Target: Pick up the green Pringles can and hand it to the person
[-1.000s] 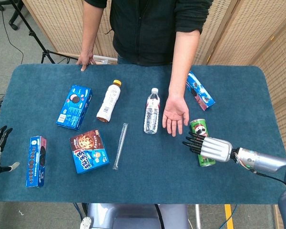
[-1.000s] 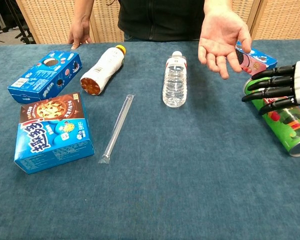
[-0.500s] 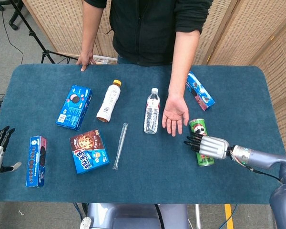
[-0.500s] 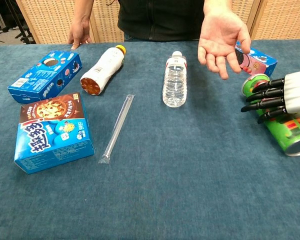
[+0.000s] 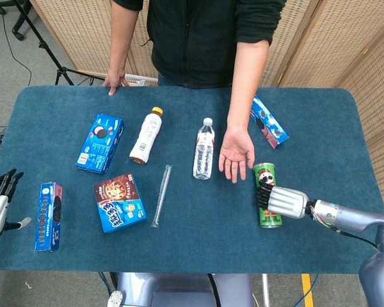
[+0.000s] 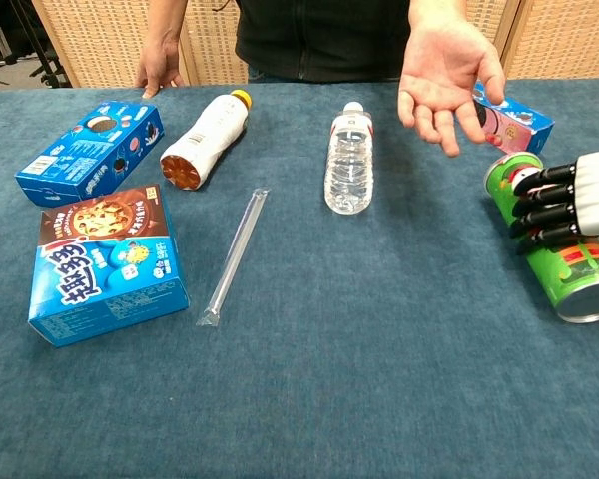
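The green Pringles can [image 5: 266,197] [image 6: 554,259] lies on its side on the blue table, right of centre. My right hand [image 5: 283,201] [image 6: 569,205] rests across the can's middle, its dark fingers [image 6: 541,206] curled over the near side of the can. The thumb is hidden. The person's open palm [image 5: 237,152] [image 6: 444,80] hovers just beyond the can's lid end. At the table's left edge my left hand [image 5: 0,199] hangs with fingers apart and nothing in it; only the head view shows it.
A water bottle [image 5: 204,150], a white orange-capped bottle [image 5: 146,135], a clear tube [image 5: 160,195] and several blue biscuit boxes [image 5: 119,203] lie across the table. A pink-and-blue box [image 5: 269,121] lies behind the can. The person's other hand [image 5: 115,81] rests on the far edge.
My right hand has settled onto the can and its fingers have curled from outstretched to wrapped over it. The can has shifted slightly. The left hand has barely moved.
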Tool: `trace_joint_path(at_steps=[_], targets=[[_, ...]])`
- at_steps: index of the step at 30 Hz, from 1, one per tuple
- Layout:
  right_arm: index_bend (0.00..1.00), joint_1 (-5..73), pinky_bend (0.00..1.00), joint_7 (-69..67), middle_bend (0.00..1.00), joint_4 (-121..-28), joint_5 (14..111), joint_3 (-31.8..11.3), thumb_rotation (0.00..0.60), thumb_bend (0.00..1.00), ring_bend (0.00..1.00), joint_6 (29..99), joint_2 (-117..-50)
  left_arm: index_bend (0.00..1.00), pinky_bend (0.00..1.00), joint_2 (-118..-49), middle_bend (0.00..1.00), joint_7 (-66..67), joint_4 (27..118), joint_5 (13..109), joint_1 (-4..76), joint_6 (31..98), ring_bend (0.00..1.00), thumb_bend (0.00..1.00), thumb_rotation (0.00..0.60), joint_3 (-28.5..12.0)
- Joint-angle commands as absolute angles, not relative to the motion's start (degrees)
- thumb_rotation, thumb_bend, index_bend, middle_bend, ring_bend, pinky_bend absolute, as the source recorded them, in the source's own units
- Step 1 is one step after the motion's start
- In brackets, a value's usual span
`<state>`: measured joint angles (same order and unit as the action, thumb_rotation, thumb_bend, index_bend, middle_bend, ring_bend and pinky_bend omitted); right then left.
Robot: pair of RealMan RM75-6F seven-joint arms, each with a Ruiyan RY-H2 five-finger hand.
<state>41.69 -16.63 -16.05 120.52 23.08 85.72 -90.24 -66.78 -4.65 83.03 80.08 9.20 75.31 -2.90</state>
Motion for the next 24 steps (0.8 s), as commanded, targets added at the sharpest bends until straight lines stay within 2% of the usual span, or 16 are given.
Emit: trace_joint_path(at_steps=[1, 9, 16, 24], targets=[[0.62, 40.4, 0.54, -16.8, 0.57, -15.4, 119.5, 22.5, 0.600, 1.00, 0.47, 87.9, -89.6, 0.00, 0.00, -66.7, 0.00, -4.6, 83.2, 80.1, 9.2, 75.2, 0.00, 0.00, 0.600, -2.9], [0.63, 36.5, 0.54, -16.9, 0.57, -17.3, 117.0, 21.0, 0.600, 1.00, 0.47, 94.3, -86.0, 0.00, 0.00, -66.5, 0.00, -4.7, 83.5, 80.8, 9.3, 75.5, 0.00, 0.00, 0.600, -2.7], [0.63, 29.7, 0.54, -15.7, 0.57, -22.3, 114.4, 20.2, 0.600, 1.00, 0.47, 99.9, -79.6, 0.00, 0.00, -65.5, 0.00, -5.8, 84.8, 81.9, 9.5, 76.1, 0.00, 0.00, 0.600, -2.7], [0.63, 24.6, 0.54, -15.4, 0.58, -33.1, 108.8, 17.2, 0.600, 1.00, 0.48, 99.5, -72.8, 0.00, 0.00, -64.1, 0.00, -8.2, 85.6, 83.5, 8.8, 77.3, 0.00, 0.00, 0.600, -1.9]])
